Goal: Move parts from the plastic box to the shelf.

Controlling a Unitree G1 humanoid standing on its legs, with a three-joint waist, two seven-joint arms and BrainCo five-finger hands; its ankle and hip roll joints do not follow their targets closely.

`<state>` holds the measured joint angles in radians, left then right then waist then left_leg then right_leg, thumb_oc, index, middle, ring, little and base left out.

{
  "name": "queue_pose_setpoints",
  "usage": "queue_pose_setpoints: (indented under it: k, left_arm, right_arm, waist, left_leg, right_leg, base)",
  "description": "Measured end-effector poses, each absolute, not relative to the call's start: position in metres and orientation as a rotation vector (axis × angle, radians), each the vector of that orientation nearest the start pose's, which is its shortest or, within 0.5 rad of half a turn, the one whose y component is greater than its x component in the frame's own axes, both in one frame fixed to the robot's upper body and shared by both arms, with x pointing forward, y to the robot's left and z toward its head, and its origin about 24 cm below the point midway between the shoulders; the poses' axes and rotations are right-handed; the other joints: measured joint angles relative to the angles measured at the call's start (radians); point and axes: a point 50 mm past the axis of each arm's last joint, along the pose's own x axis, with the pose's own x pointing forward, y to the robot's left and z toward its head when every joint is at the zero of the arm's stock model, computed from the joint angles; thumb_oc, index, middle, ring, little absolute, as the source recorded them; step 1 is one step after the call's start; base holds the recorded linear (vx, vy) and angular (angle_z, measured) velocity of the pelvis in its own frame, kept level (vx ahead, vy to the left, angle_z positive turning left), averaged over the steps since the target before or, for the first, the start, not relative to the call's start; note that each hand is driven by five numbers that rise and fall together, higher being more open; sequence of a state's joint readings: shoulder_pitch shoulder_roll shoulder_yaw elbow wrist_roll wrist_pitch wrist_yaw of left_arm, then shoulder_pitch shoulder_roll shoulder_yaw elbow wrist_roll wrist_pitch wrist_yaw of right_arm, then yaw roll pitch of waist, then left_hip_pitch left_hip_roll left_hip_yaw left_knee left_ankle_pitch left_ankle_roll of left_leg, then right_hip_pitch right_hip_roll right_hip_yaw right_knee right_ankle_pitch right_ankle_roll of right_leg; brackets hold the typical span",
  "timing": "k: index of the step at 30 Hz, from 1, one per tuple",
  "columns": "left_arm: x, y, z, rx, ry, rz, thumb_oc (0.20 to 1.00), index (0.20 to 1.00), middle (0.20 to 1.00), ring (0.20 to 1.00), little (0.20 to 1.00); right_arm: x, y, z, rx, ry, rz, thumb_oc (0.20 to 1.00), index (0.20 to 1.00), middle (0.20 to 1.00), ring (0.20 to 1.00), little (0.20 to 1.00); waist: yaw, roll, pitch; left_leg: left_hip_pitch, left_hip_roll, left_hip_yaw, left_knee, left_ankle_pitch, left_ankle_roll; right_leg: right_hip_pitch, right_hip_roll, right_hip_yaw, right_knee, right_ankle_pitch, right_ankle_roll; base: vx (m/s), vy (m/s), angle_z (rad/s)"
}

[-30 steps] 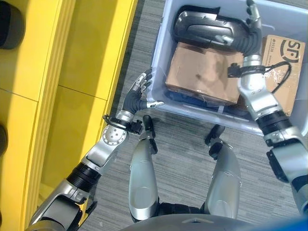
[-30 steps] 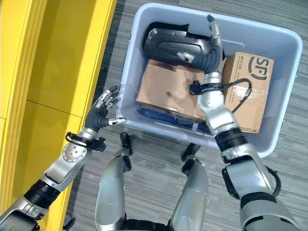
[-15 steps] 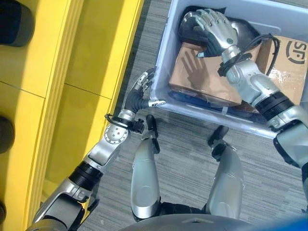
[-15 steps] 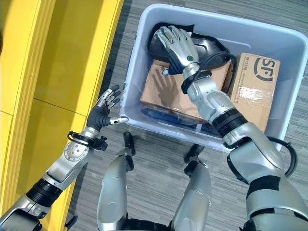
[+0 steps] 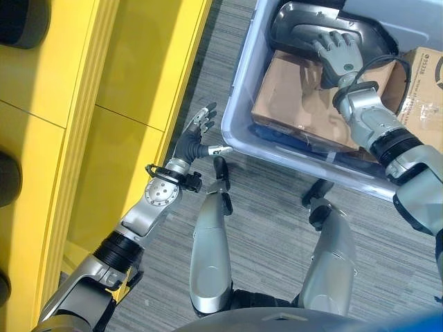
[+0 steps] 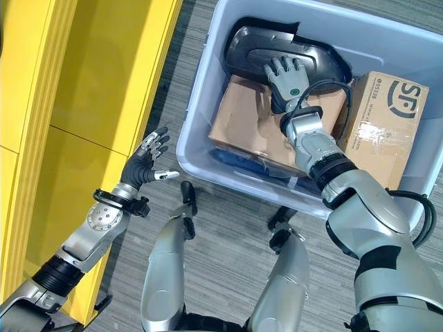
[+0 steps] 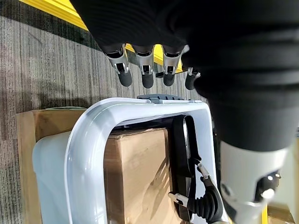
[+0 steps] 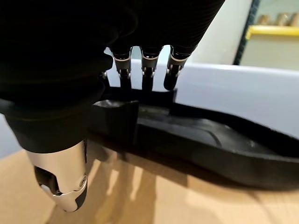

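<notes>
The black moulded part point(image 6: 287, 52) lies at the upper centre of the right eye view, inside the plastic box point(image 6: 201, 114), on top of a flat brown carton point(image 6: 252, 128). My right hand point(image 6: 285, 75) is laid over it with the fingers point(image 8: 144, 70) straight and apart, their dark tips at the part's raised ridge; nothing is clamped. In the right wrist view the thumb hangs clear beside the part's near edge, so I judge the grasp is only about to start. To do it well I want the fingers hooked over that ridge and the thumb brought under the near lip before I lift, because the shell looks broad and smooth and could pivot or slip from a one-sided hold. I would raise it straight up, keeping clear of the printed carton point(image 6: 384, 128) at the right of the frame and of the box wall. My left hand point(image 5: 197, 135) sits just outside the box's lower-left corner, fingers relaxed and apart, holding nothing. The yellow shelf point(image 5: 83, 124) fills the left side.
</notes>
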<state>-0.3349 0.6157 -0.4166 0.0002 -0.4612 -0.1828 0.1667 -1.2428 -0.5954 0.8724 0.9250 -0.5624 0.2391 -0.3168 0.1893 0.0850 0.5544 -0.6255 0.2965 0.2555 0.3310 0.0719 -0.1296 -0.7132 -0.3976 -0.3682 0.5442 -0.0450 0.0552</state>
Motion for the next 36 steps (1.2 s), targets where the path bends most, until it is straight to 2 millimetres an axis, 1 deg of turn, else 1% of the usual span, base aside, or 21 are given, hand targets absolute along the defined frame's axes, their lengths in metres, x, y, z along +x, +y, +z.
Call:
queue_pose_setpoints:
  k: [4, 5, 6, 10, 15, 17, 20, 24, 25, 26, 27, 29, 30, 31, 33, 36]
  left_arm:
    - [0.294, 0.158, 0.127, 0.155, -0.304, -0.279, 1.0, 1.0, 1.0, 1.0, 1.0]
    - [0.294, 0.158, 0.127, 0.155, -0.304, -0.28, 1.0, 1.0, 1.0, 1.0, 1.0]
    - [0.294, 0.159, 0.127, 0.154, -0.303, -0.279, 1.0, 1.0, 1.0, 1.0, 1.0]
    - [0.294, 0.158, 0.127, 0.155, -0.306, -0.28, 1.0, 1.0, 1.0, 1.0, 1.0]
    - [0.294, 0.158, 0.127, 0.154, -0.305, -0.28, 1.0, 1.0, 1.0, 1.0, 1.0]
    - [0.294, 0.158, 0.127, 0.153, -0.305, -0.279, 1.0, 1.0, 1.0, 1.0, 1.0]
    - [0.294, 0.159, 0.127, 0.127, -0.297, -0.278, 1.0, 1.0, 1.0, 1.0, 1.0]
    - [0.295, 0.159, 0.128, 0.126, -0.301, -0.278, 1.0, 1.0, 1.0, 1.0, 1.0]
    - [0.294, 0.159, 0.127, 0.126, -0.296, -0.278, 1.0, 1.0, 1.0, 1.0, 1.0]
    - [0.294, 0.159, 0.127, 0.126, -0.298, -0.278, 1.0, 1.0, 1.0, 1.0, 1.0]
    - [0.294, 0.159, 0.127, 0.126, -0.299, -0.278, 1.0, 1.0, 1.0, 1.0, 1.0]
    - [0.294, 0.159, 0.127, 0.126, -0.299, -0.278, 1.0, 1.0, 1.0, 1.0, 1.0]
    - [0.294, 0.159, 0.128, 0.126, -0.299, -0.277, 1.0, 1.0, 1.0, 1.0, 1.0]
    - [0.294, 0.159, 0.128, 0.126, -0.3, -0.278, 1.0, 1.0, 1.0, 1.0, 1.0]
    - [0.294, 0.16, 0.128, 0.125, -0.3, -0.276, 1.0, 1.0, 1.0, 1.0, 1.0]
    - [0.294, 0.161, 0.127, 0.131, -0.296, -0.276, 1.0, 1.0, 1.0, 1.0, 1.0]
  right_arm:
    - [0.418, -0.193, 0.233, -1.678, -0.212, -0.358, 1.0, 1.0, 1.0, 1.0, 1.0]
    - [0.418, -0.201, 0.231, -1.67, -0.169, -0.387, 1.0, 1.0, 1.0, 1.0, 1.0]
    - [0.418, -0.203, 0.232, -1.658, -0.157, -0.398, 1.0, 1.0, 1.0, 1.0, 1.0]
    - [0.418, -0.207, 0.235, -1.606, -0.142, -0.433, 1.0, 1.0, 1.0, 1.0, 1.0]
    - [0.418, -0.209, 0.237, -1.608, -0.119, -0.422, 1.0, 1.0, 1.0, 1.0, 1.0]
    - [0.419, -0.209, 0.241, -1.597, -0.109, -0.415, 1.0, 1.0, 1.0, 1.0, 1.0]
    - [0.42, -0.208, 0.253, -1.587, -0.097, -0.408, 1.0, 1.0, 1.0, 1.0, 1.0]
    - [0.421, -0.21, 0.263, -1.585, -0.067, -0.409, 1.0, 1.0, 1.0, 1.0, 1.0]
    - [0.421, -0.211, 0.264, -1.594, -0.055, -0.409, 0.586, 0.586, 0.586, 0.586, 0.586]
    - [0.421, -0.213, 0.265, -1.593, -0.041, -0.412, 0.523, 0.523, 0.523, 0.523, 0.523]
    - [0.421, -0.214, 0.265, -1.589, -0.031, -0.412, 0.2, 0.2, 0.2, 0.2, 0.2]
    - [0.421, -0.215, 0.271, -1.587, -0.041, -0.43, 0.2, 0.2, 0.2, 0.2, 0.2]
    - [0.42, -0.215, 0.282, -1.584, -0.06, -0.45, 0.2, 0.2, 0.2, 0.2, 0.2]
    - [0.42, -0.215, 0.286, -1.591, -0.068, -0.457, 0.2, 0.2, 0.2, 0.2, 0.2]
    - [0.42, -0.215, 0.288, -1.595, -0.071, -0.461, 0.2, 0.2, 0.2, 0.2, 0.2]
    - [0.42, -0.213, 0.29, -1.675, -0.105, -0.467, 0.2, 0.2, 0.2, 0.2, 0.2]
  waist:
    - [0.012, 0.003, 0.0]
    - [0.023, 0.005, 0.0]
    - [0.023, 0.009, -0.001]
    - [0.025, 0.01, -0.001]
    - [0.024, 0.011, -0.001]
    - [0.024, 0.011, -0.001]
    - [0.024, 0.011, -0.001]
    - [0.026, 0.011, -0.001]
    - [0.028, 0.011, -0.001]
    - [0.031, 0.011, -0.002]
    - [0.033, 0.011, -0.002]
    - [0.038, 0.011, -0.002]
    - [0.041, 0.012, -0.002]
    - [0.043, 0.012, -0.002]
    - [0.047, 0.012, -0.002]
    - [0.049, 0.012, -0.002]
  left_leg:
    - [-0.027, 0.0, -0.005, 0.007, 0.003, 0.001]
    - [-0.032, 0.0, -0.008, 0.01, 0.003, 0.001]
    - [-0.04, 0.0, -0.014, 0.016, 0.003, 0.001]
    - [-0.058, -0.001, -0.017, 0.028, 0.003, 0.001]
    - [-0.066, -0.001, -0.02, 0.037, 0.002, 0.003]
    - [-0.074, -0.001, -0.021, 0.039, 0.002, 0.003]
    - [-0.094, -0.001, -0.022, 0.044, 0.002, 0.003]
    - [-0.125, 0.001, -0.049, 0.066, 0.001, 0.003]
    - [-0.128, 0.002, -0.049, 0.07, 0.0, 0.003]
    - [-0.129, 0.002, -0.051, 0.072, 0.0, 0.003]
    - [-0.13, 0.002, -0.052, 0.071, 0.0, 0.003]
    - [-0.136, 0.002, -0.056, 0.072, 0.001, 0.002]
    - [-0.144, 0.002, -0.059, 0.074, 0.001, 0.001]
    - [-0.148, 0.002, -0.06, 0.075, 0.002, 0.002]
    - [-0.151, 0.002, -0.064, 0.076, 0.002, 0.001]
    - [-0.15, 0.002, -0.07, 0.076, 0.003, 0.0]
  right_leg:
    - [-0.026, -0.005, -0.002, 0.017, -0.004, -0.006]
    - [-0.032, -0.006, -0.002, 0.022, -0.005, -0.008]
    - [-0.033, -0.006, -0.005, 0.023, -0.005, -0.008]
    - [-0.046, -0.012, -0.005, 0.03, -0.005, -0.008]
    - [-0.05, -0.015, -0.005, 0.034, -0.005, -0.008]
    - [-0.055, -0.016, -0.006, 0.034, -0.005, -0.008]
    - [-0.073, -0.018, -0.008, 0.04, -0.005, -0.009]
    - [-0.086, -0.023, -0.023, 0.063, -0.016, -0.017]
    - [-0.087, -0.025, -0.022, 0.066, -0.016, -0.017]
    - [-0.088, -0.025, -0.022, 0.067, -0.018, -0.018]
    - [-0.089, -0.025, -0.023, 0.068, -0.02, -0.019]
    - [-0.093, -0.026, -0.025, 0.069, -0.025, -0.023]
    - [-0.1, -0.026, -0.025, 0.071, -0.026, -0.023]
    - [-0.103, -0.026, -0.025, 0.074, -0.026, -0.023]
    - [-0.104, -0.026, -0.028, 0.079, -0.026, -0.022]
    - [-0.101, -0.027, -0.032, 0.085, -0.027, -0.023]
  base:
    - [0.0, 0.0, 0.02]
    - [-0.01, 0.011, 0.04]
    - [-0.01, 0.019, 0.04]
    - [-0.01, 0.02, 0.03]
    - [0.0, 0.048, 0.01]
    - [0.0, 0.0, 0.0]
    - [0.0, -0.001, 0.01]
    - [0.01, -0.001, 0.08]
    - [0.0, 0.0, 0.0]
    - [0.0, 0.0, 0.0]
    - [0.0, 0.0, 0.0]
    - [0.01, 0.002, 0.03]
    - [0.0, 0.0, 0.0]
    - [0.0, 0.0, 0.0]
    - [-0.01, -0.015, 0.02]
    - [0.0, 0.0, 0.0]
